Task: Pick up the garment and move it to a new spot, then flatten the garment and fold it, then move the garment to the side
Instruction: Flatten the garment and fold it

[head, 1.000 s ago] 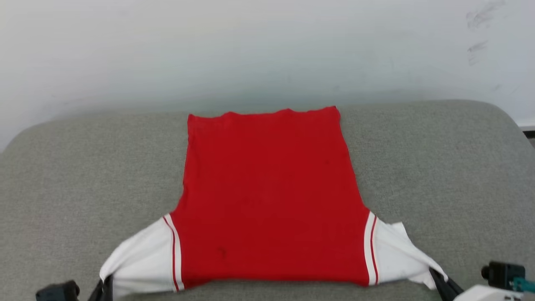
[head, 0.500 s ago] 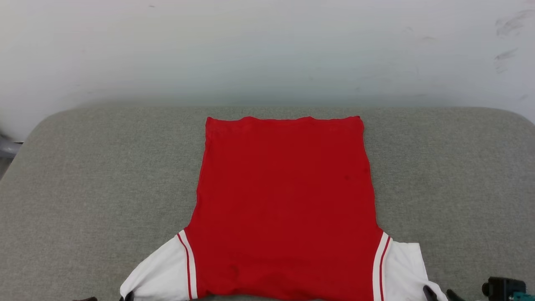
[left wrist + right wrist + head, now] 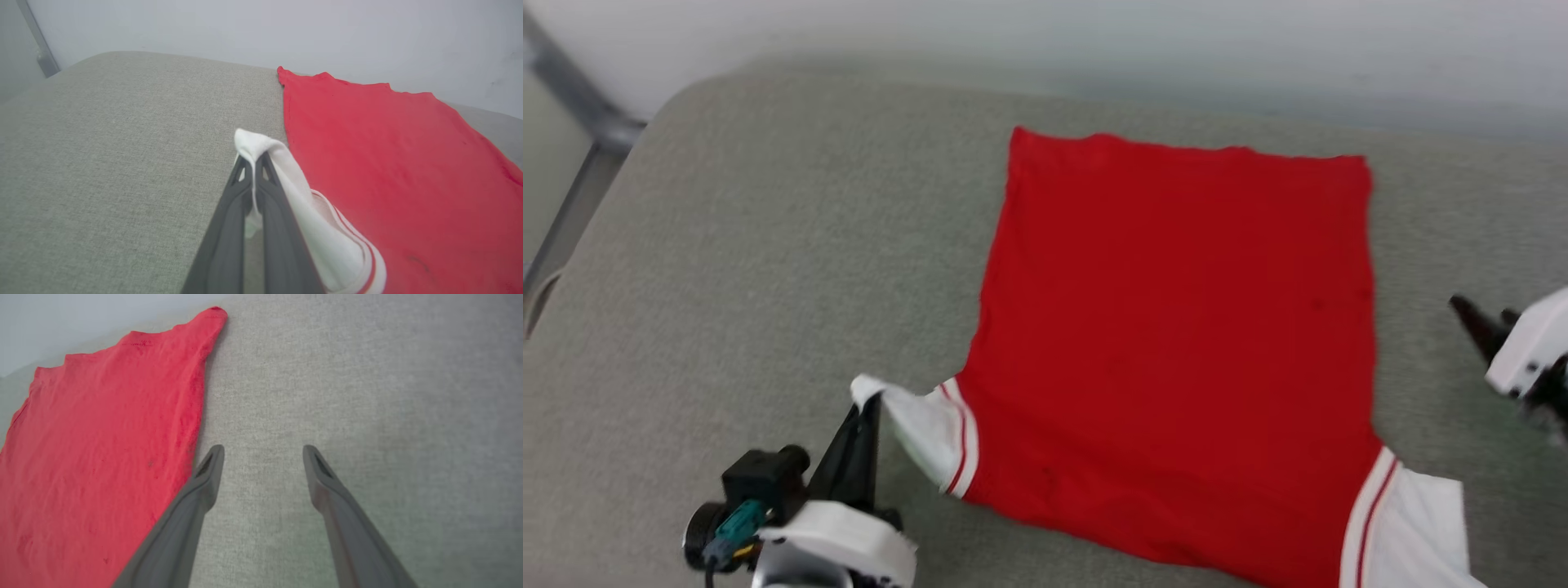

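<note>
One white sleeve of the garment (image 3: 1176, 327) is pinched in the left gripper (image 3: 254, 157); its body lies flat on the grey cushion (image 3: 727, 245). The right gripper (image 3: 263, 448), spread wide, stands empty beside it.

Place: probably a lab or test room, though our view is blurred.
Surface: we see a padded grey fabric top (image 3: 768, 245) with rounded corners.
Backdrop: we see a bare white wall (image 3: 1094, 33) and a grey metal bar (image 3: 584, 102).
</note>
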Tool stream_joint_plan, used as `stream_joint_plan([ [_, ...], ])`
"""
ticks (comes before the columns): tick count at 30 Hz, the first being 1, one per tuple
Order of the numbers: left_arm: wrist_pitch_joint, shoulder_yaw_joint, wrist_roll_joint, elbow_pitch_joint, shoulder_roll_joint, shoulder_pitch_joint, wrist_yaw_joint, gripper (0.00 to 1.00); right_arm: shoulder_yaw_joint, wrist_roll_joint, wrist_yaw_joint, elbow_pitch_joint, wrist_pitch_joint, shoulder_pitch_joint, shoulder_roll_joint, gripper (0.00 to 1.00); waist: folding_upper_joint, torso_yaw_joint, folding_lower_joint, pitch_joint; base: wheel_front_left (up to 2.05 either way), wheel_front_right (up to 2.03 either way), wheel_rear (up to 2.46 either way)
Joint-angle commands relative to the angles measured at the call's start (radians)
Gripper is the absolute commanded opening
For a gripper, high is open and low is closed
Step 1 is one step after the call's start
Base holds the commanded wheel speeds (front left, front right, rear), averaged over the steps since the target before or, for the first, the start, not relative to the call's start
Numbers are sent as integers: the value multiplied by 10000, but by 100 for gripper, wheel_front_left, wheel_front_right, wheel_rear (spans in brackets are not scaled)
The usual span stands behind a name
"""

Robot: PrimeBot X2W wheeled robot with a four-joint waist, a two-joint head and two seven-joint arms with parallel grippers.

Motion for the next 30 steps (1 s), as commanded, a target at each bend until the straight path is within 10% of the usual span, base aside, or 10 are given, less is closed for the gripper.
stream_joint_plan([
  [1,-143,-129,112,-79,-97,-333,-58,0,6,-53,-4,273,339,-611,-248,100,0,914,-3,879,0,0,0],
  [12,-654,-783,536,-605,-711,-1468,-297,0,-54,-1205,-5,1709,2741,-4500,-1301,100,0,2318,-3,2644,0,0,0],
  [25,-940,-900,506,-257,-1233,-1959,-599,0,-102,-2489,-5,2591,4614,-4856,-1005,100,0,2756,-3,3677,0,0,0],
  [26,-945,-880,509,-213,-1250,-1958,-627,0,-170,-2543,-5,2744,4926,-4721,-973,48,0,2742,-3,3690,0,0,0],
  [28,-968,-837,529,-160,-1288,-1977,-642,0,-218,-2670,-7,2835,5413,-4498,-933,0,0,2715,-3,3709,0,0,0],
  [30,-983,-784,543,-121,-1301,-1984,-684,0,-303,-2748,-8,2735,5608,-4457,-908,0,0,2677,-3,3709,0,0,0],
])
